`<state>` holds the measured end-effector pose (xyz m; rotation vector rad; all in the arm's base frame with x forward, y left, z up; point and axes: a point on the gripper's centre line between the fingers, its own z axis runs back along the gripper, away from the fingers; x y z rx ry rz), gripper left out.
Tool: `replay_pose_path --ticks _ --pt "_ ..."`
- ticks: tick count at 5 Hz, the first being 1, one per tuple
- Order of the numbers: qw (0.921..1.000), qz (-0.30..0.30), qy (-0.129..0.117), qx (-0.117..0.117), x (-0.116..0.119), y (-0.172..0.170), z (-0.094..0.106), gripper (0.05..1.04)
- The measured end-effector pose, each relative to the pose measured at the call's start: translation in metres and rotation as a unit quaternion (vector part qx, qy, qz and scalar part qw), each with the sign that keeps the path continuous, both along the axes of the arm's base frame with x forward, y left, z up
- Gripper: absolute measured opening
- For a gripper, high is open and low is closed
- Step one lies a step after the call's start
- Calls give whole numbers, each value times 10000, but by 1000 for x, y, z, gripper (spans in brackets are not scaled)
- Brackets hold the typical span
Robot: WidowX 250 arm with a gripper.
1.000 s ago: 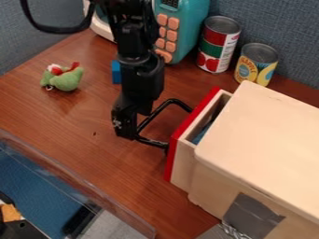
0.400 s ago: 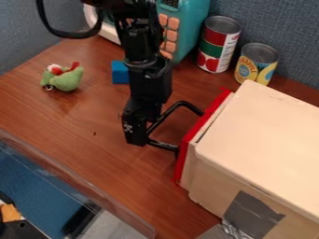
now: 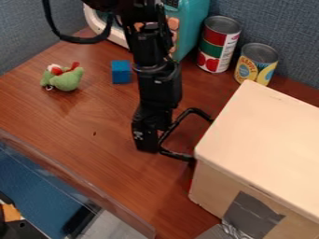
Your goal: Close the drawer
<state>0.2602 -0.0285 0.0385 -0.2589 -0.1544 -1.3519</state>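
My gripper (image 3: 148,140) hangs low over the table, against the black handle (image 3: 181,155) on the drawer's front; how its fingers meet the handle is hidden. The drawer's red front (image 3: 190,179) is out of sight at the left side of the pale wooden box (image 3: 261,135). No gap shows between the drawer and the box top, so the drawer stands pushed in.
A green plush toy (image 3: 65,78) and a blue block (image 3: 121,72) lie on the table (image 3: 74,121) to the left. Behind stand a teal toy microwave (image 3: 190,23) and two cans (image 3: 218,44). A clear plastic edge (image 3: 81,186) crosses the lower left.
My gripper has moved right and a little toward the front. The drawer has slid right into the box, and the opening seen earlier is shut.
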Motion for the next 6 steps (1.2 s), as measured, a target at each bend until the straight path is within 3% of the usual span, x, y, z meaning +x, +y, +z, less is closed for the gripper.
replay_pose_path --ticks 1,2,3,4,5,6 --pt "9999 -28 126 -102 -6 -5 0 1001" --pt "9993 257 -122 227 -2 9 10 1001" --pt "9739 1564 -612 1527 13 56 11 1001" --pt "9362 2743 -670 2091 21 108 28 1001" --pt "8967 3928 -305 2018 14 163 41 1001" --pt "8556 4908 48 1648 7 207 60 1001"
